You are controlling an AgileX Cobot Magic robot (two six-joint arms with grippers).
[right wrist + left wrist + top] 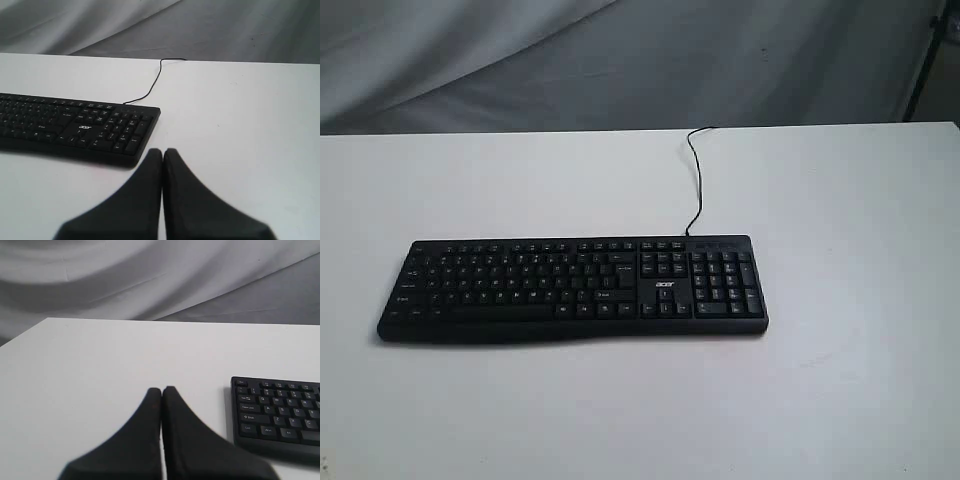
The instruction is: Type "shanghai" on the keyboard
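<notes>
The long black keyboard (570,288) lies flat on the white table (840,380), number pad at its right end, with a white "acer" logo and a thin black cable (695,180) running back off the table. Neither arm shows in the exterior view. In the left wrist view my left gripper (162,389) is shut and empty, hovering over bare table beside the keyboard's left end (275,415). The right wrist view has my right gripper (163,150) shut and empty, just off the number-pad corner of the keyboard (75,127).
Grey draped cloth (620,60) hangs behind the table. The table's back edge runs across the exterior view above the keyboard. A dark stand leg (930,60) shows at the far right behind the table.
</notes>
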